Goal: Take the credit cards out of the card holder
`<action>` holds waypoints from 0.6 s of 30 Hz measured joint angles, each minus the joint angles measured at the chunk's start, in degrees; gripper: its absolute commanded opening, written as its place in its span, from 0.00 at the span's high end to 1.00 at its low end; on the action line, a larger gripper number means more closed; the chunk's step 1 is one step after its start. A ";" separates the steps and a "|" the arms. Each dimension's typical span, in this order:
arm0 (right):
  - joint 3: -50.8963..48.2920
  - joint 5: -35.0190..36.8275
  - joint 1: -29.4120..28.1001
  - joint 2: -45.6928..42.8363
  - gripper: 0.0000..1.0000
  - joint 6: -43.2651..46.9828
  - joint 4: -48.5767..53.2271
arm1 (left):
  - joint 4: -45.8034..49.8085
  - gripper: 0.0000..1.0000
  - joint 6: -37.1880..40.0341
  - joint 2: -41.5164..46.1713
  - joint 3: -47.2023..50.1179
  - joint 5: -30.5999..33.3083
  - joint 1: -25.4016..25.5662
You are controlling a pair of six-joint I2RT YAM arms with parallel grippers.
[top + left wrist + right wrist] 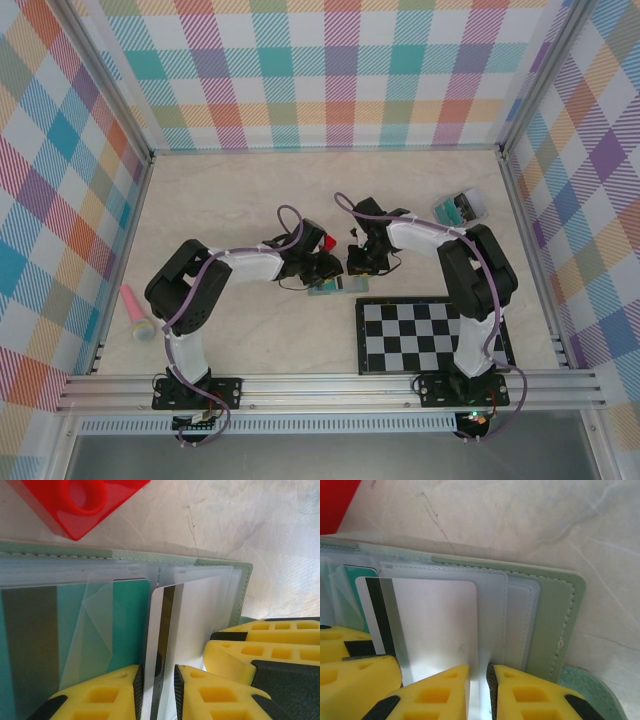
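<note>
The small flat sage-green folding card holder [338, 287] lies open on the pale marbled worktop [230, 200], at the middle of the overhead frame, between our two arms. Our left tool [157, 692] is part open around the striped end of the glossy white card [430, 620], which sits partly out of its clear plastic pocket [492, 605]. Our right tool [477, 690] is part open at the lower edge of that pocket. We judge that it is meant to pin the holder, though it may catch the card's far edge too. We should draw the card flat along the pocket and hold the holder down firmly, or the whole wallet will slide with it. A teal plastic card [125, 620] waits in the neighbouring sleeve.
</note>
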State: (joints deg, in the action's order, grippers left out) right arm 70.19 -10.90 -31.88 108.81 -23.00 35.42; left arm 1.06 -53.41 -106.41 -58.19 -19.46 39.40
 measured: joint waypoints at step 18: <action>0.33 -0.20 0.00 0.63 0.81 0.00 0.11 | -5.79 0.87 -0.90 0.98 3.67 -3.61 -1.70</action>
State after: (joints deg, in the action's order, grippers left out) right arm 70.52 -11.09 -31.88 109.45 -23.00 35.53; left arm -4.73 -54.30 -105.43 -54.52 -23.07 37.69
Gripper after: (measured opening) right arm 0.193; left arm 0.141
